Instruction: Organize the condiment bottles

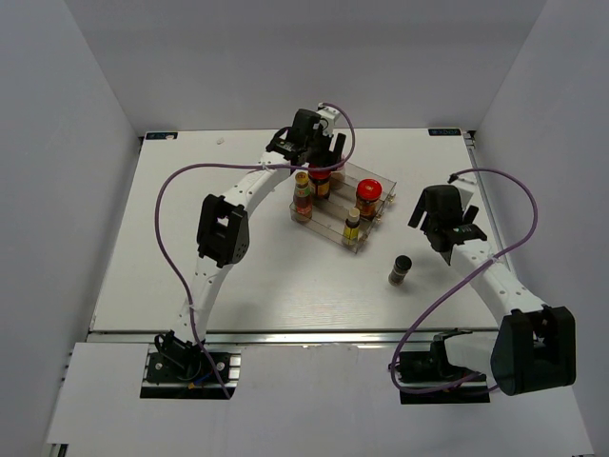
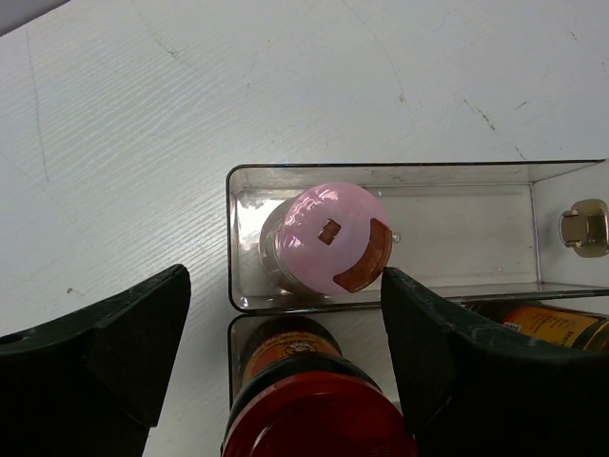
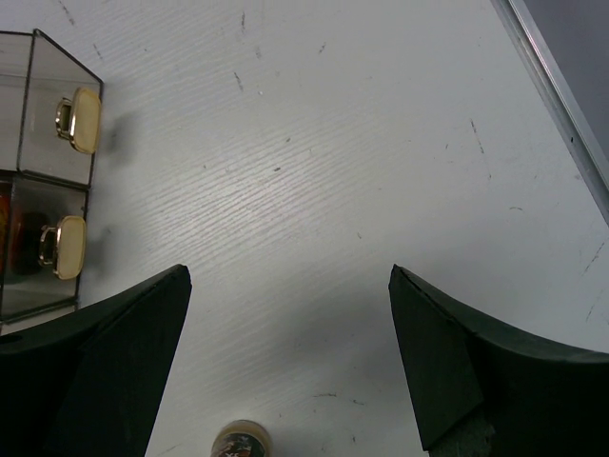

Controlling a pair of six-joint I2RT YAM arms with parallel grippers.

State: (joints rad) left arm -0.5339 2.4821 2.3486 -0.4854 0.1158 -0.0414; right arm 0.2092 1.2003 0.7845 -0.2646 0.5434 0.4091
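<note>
Reaching in from the left, the left arm arcs to the far middle of the table. The left gripper hangs over the left end of the clear stepped rack. Its fingers stand apart, with nothing clamped between them.

Left wrist view: the pink-capped shaker stands upright in one clear tier, tucked into that tier's end corner. Its cap is just beside the right-hand fingertip; whether they touch cannot be told. The next tier toward the camera holds a red-lidded jar with a dark body and an orange label, directly under the gripper.

From above, a slim yellow-capped bottle stands at the rack's left end, just beside that jar. Further right on the rack is a second red-lidded jar, upright in the middle tier. In front of it, on the near tier, a second yellow-capped bottle stands upright.

Right of the rack, on the bare table, the small black-capped bottle stands alone, near the rack's right corner but apart from it.

Right again, the right gripper hovers above the table, fingers spread wide and holding nothing. Its wrist view shows bare tabletop between the fingers and two gold handles on the rack's end at the left edge.
</note>
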